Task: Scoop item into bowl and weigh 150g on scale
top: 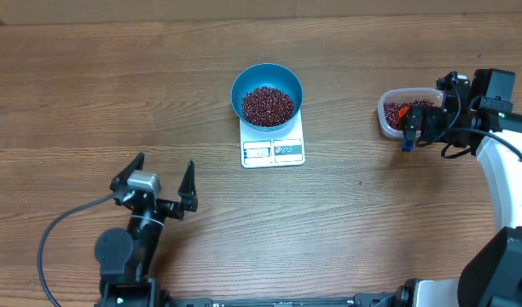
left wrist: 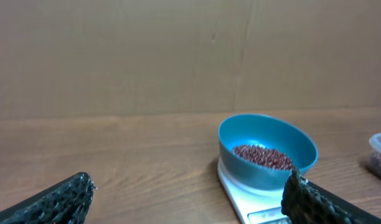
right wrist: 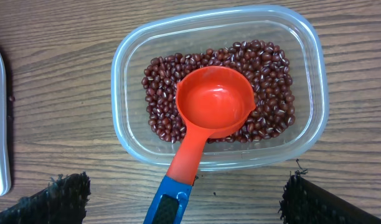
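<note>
The right gripper [right wrist: 185, 186] has its fingers [right wrist: 67, 199] spread wide, clamped on nothing; the blue handle of a scoop [right wrist: 215, 102] runs down between them, touching neither. The scoop's empty red cup faces up on the beans [right wrist: 271, 68] in a clear tub [right wrist: 119, 81], and its long axis slants from there over the near rim toward the wrist. The left gripper [top: 165, 166] hangs just as wide over bare table [top: 116, 85], well apart from everything and empty, its fingers [left wrist: 66, 199] pointing toward the table's far edge. The scale's display edge faces the robot; its markings are too small to read. The blue bowl [top: 240, 89] sits on the scale, holding a heap of beans [top: 268, 105].
</note>
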`<act>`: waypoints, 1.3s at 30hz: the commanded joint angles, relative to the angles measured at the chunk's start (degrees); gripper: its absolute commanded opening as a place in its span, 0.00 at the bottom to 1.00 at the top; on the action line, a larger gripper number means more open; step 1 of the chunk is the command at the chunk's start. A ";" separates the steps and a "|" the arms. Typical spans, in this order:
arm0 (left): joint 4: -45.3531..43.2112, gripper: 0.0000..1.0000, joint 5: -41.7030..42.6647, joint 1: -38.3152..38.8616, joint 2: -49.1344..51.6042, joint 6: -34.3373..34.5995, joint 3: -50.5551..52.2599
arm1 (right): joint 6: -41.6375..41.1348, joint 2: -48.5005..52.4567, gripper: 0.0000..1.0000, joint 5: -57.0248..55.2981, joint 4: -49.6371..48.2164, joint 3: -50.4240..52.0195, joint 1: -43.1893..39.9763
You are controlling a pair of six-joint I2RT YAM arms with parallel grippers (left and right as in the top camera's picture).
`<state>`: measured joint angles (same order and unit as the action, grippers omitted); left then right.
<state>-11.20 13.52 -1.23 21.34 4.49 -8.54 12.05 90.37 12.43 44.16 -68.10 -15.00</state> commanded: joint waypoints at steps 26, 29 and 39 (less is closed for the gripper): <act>15.30 1.00 -6.64 -4.70 -21.20 0.17 8.26 | 0.22 -0.35 1.00 -0.35 -0.31 -1.46 -0.07; 15.30 0.99 -6.64 -4.70 -21.20 0.15 8.26 | 0.22 -0.35 1.00 -0.35 -0.31 -1.46 -0.07; 15.13 1.00 -6.49 -4.63 -21.07 0.17 8.26 | 0.22 -0.35 1.00 -0.35 -0.33 -1.46 -0.07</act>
<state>3.70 7.81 -5.39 0.86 5.74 -0.47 12.08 90.37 12.40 44.18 -68.16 -15.00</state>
